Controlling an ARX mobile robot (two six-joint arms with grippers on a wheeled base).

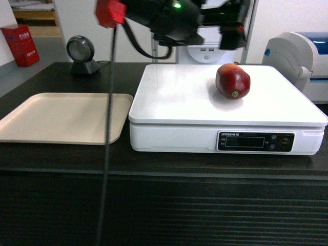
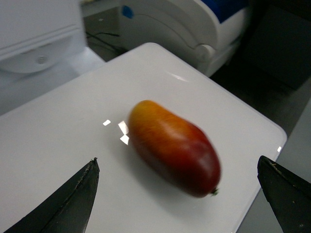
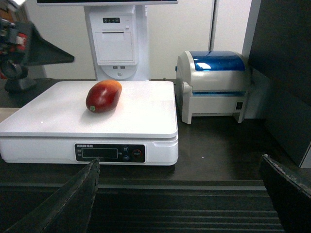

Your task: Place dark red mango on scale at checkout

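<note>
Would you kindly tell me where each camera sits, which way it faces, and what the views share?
Head: in front of the checkout, looking slightly down at the scale and beige tray; a black arm shows at the top.
Left wrist: above the scale, looking down at the dark red mango; open left gripper frames it.
Right wrist: low before the counter, facing the scale's front; open right gripper at the bottom corners.
All three share mango and scale.

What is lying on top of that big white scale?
Only the dark red mango, lying on its side on the scale platform. The left gripper hangs open above it. The patch beneath the fruit is hidden.
</note>
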